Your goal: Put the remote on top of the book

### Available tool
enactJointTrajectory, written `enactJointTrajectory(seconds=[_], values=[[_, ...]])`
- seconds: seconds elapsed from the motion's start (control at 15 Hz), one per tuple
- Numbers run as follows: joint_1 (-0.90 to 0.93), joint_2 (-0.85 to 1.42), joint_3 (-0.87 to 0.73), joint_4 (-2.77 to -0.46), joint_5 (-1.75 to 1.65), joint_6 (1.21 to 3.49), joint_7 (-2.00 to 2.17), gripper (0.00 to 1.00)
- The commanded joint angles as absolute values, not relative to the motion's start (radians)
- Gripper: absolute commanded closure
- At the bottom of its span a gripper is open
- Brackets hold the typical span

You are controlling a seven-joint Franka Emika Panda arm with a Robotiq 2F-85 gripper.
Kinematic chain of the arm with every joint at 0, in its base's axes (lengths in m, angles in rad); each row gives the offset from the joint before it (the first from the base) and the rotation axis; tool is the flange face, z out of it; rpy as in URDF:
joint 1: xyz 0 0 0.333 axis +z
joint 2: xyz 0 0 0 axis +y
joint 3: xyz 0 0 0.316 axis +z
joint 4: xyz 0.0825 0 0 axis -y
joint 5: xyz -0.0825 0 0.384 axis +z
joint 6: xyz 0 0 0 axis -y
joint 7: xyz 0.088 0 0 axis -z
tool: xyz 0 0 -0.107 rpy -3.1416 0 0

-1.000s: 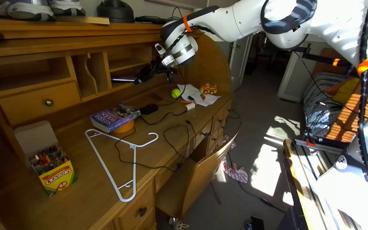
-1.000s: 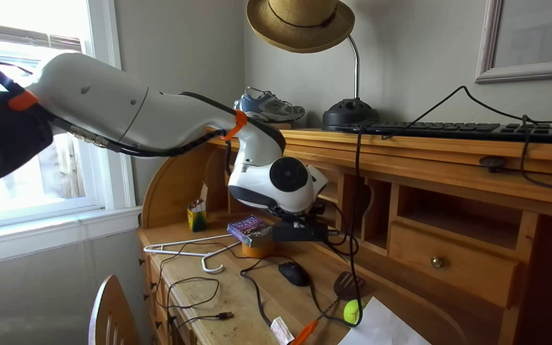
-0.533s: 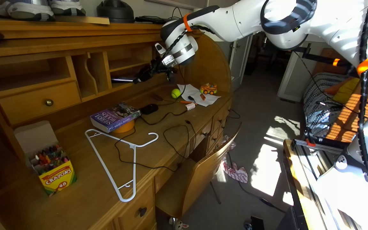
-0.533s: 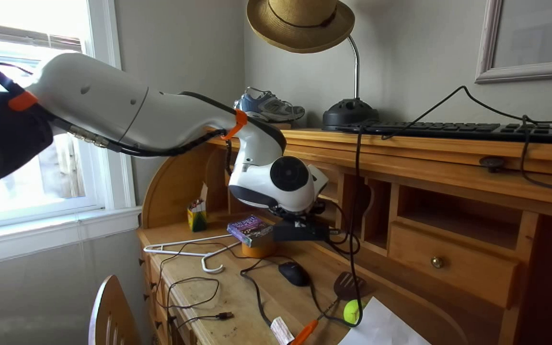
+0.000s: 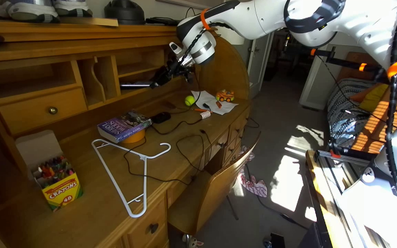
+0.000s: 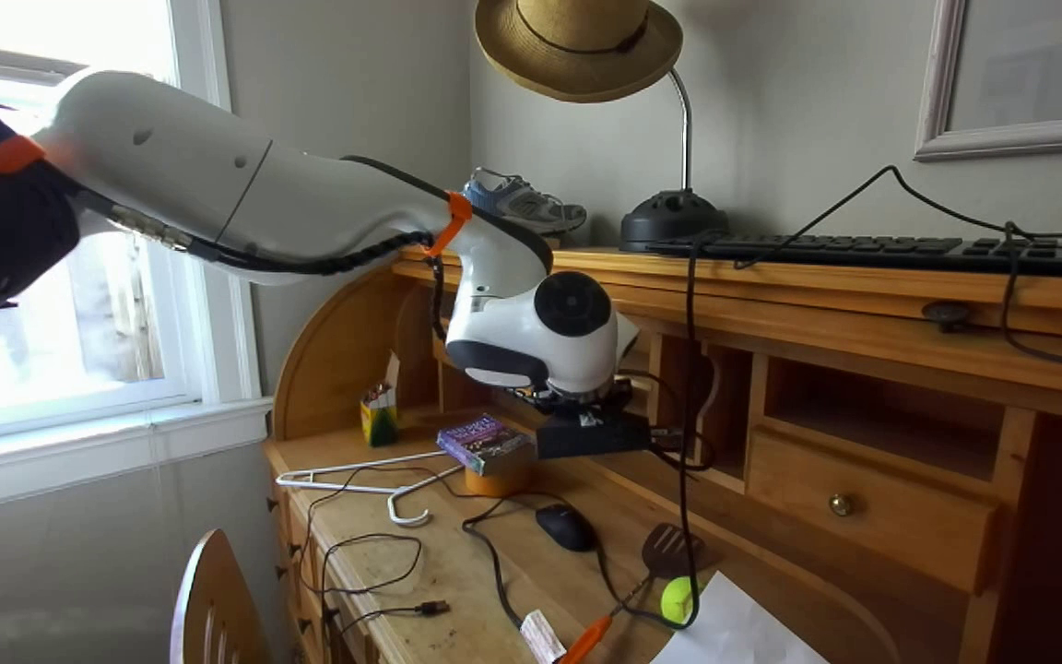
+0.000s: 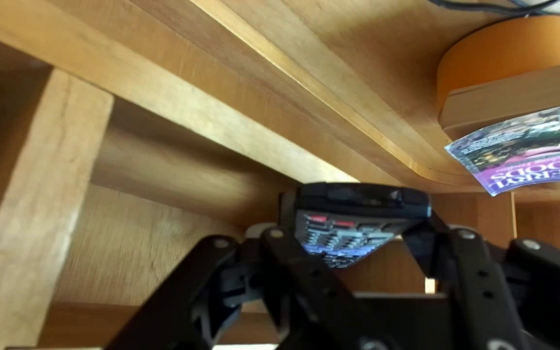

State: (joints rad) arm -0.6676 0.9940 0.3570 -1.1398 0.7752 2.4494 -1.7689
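Book (image 5: 124,125): cover facing up, part purple, part picture; it rests on an orange round base (image 5: 134,137) that stands on the desk (image 5: 164,163);
Remote (image 7: 353,218): slim and black, its buttons showing in the wrist view; it is at the cubbyholes (image 5: 140,71) along the back of the desk, apart from the book; whether its far end sits inside one of them, I cannot tell;
Fingers (image 7: 423,245): gripping the remote, one on either side of it;
Remote's progress: the pick-up looks done, judging by that grip; the placing on the book is not yet done;
Remote to book: what remains, as I judge it, is to bring the remote clear of the cubbyholes, carry it over the cover, lower it and let go.
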Motion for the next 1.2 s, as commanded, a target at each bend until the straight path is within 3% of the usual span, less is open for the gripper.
enactJointTrajectory(seconds=[0.0, 0.53, 1.13], values=[[-0.693, 0.909, 0.295, -1.212, 0.688, 2.304, -1.755, 0.69], [-0.735, 0.845, 0.239, -1.209, 0.556, 1.986, -1.85, 0.69], [-0.714, 0.817, 0.281, -1.335, 0.568, 1.987, -1.97, 0.69]])
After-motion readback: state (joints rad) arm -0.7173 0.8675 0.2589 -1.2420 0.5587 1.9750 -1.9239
